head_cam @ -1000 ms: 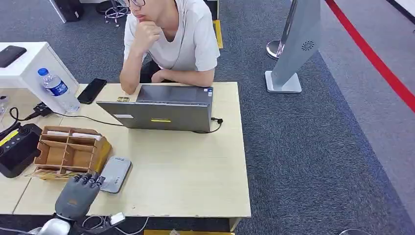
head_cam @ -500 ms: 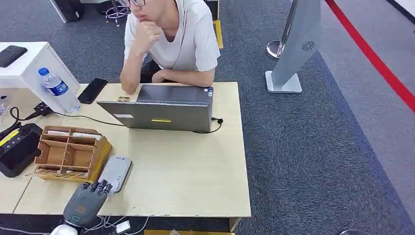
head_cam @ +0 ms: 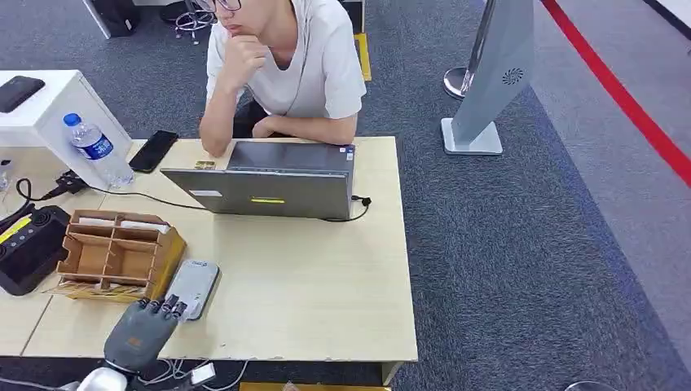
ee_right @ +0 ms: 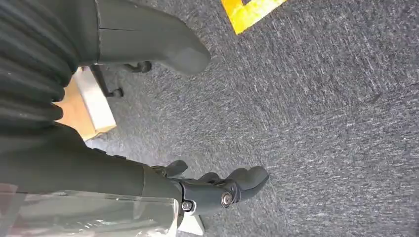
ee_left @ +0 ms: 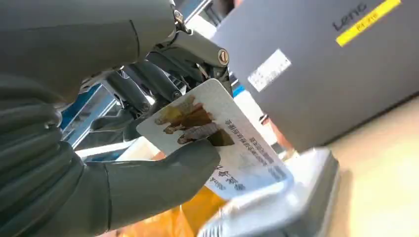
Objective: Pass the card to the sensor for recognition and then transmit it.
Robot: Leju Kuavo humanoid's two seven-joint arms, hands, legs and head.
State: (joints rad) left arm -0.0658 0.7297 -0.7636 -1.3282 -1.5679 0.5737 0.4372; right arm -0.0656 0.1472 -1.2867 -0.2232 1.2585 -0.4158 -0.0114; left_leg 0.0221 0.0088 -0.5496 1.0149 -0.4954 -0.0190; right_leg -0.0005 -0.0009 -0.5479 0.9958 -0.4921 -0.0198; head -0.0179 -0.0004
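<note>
My left hand [head_cam: 140, 334] hovers at the table's near edge, its fingertips just over the near end of the grey card sensor [head_cam: 193, 288]. The left wrist view shows that hand [ee_left: 123, 123] pinching a white printed card [ee_left: 217, 138] between thumb and fingers, held just above the sensor [ee_left: 291, 202]. My right hand [ee_right: 217, 190] hangs beside the table over the carpet, fingers loosely apart, holding nothing.
A wooden organiser [head_cam: 118, 254] stands left of the sensor, a black device [head_cam: 28, 244] to the left of it. A grey laptop [head_cam: 273, 187] with a cable sits mid-table, and a person [head_cam: 281, 65] sits behind it. A water bottle [head_cam: 96, 148] and phone [head_cam: 153, 150] lie at the far left.
My left hand drew back toward the table's near edge and then edged forward a little again; it stays near the sensor's near end. The person and table items have not moved.
</note>
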